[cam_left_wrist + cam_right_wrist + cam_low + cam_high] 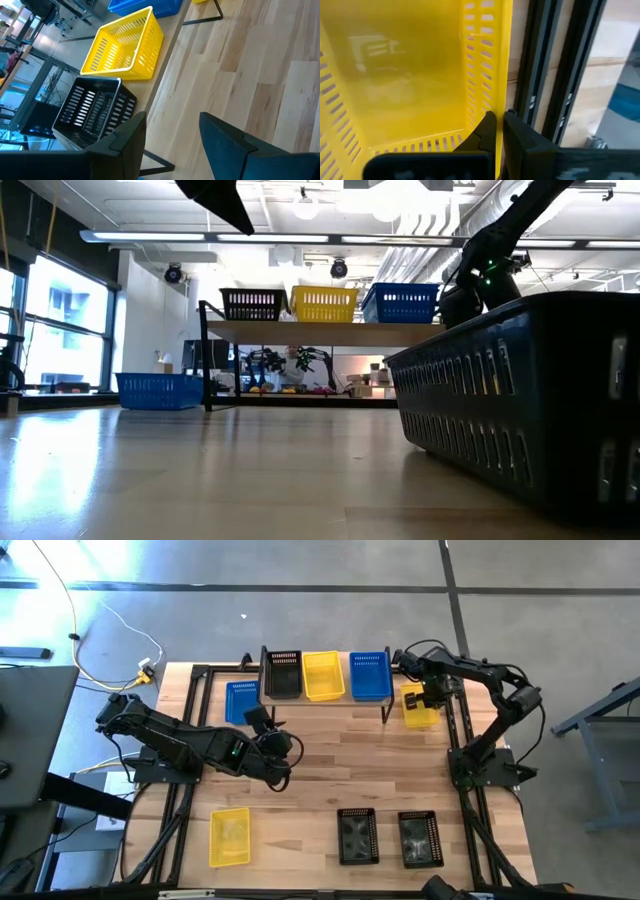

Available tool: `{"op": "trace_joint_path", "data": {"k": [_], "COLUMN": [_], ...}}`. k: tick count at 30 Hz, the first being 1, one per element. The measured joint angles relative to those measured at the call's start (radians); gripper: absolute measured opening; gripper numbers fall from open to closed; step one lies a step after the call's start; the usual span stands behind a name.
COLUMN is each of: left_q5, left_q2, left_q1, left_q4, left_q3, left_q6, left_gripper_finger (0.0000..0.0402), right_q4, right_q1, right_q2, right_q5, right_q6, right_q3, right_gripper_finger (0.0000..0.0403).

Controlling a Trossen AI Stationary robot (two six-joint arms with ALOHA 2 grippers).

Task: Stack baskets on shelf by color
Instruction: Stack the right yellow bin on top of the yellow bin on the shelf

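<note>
The shelf (pixel 325 700) stands at the table's far side. It carries one black basket (pixel 281 673), one yellow basket (pixel 322 675) and one blue basket (pixel 370 675) side by side. My right gripper (pixel 432 697) is shut on another yellow basket (pixel 418 710) just right of the shelf. My left gripper (pixel 262 721) is open and empty above the table, in front of the shelf's left end. A blue basket (pixel 242 700) sits on the table beside the shelf's left leg. My right gripper pinches the yellow basket's right-hand side wall (pixel 501 95) at its rim, one finger (pixel 487 131) inside the basket and one outside. The fingers come from above, pointing down. Whether the basket rests on the table or is lifted, I cannot tell.
A third yellow basket (pixel 230 836) lies near the front left. Two black baskets (pixel 357 836) (pixel 420 838) lie near the front right; one of them (pixel 530 380) fills the low view's right side. Black frame rails (pixel 555 75) run close beside the held basket.
</note>
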Motion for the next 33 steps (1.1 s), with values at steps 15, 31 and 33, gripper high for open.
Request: {"op": "trace_joint_path", "data": {"k": [15,31,33], "left_q5": [0.001,0.001,0.001], "left_q2": [0.000,0.000,0.000], "left_q1": [0.000,0.000,0.000], "left_q4": [0.001,0.001,0.001], "left_q3": [0.000,0.000,0.000], "left_q6": [0.000,0.000,0.000], "left_gripper_finger": [0.0172,0.0172,0.0172], "right_q4": [0.019,0.050,0.037], "right_q1": [-0.003,0.004,0.004], "right_q2": [-0.001,0.020,0.032], "right_q5": [-0.047,-0.033,-0.014], "right_q6": [0.007,0.007,0.010], "right_q3": [0.000,-0.001,-0.001], "right_gripper_finger": [0.0078,0.0083,0.0083]}}
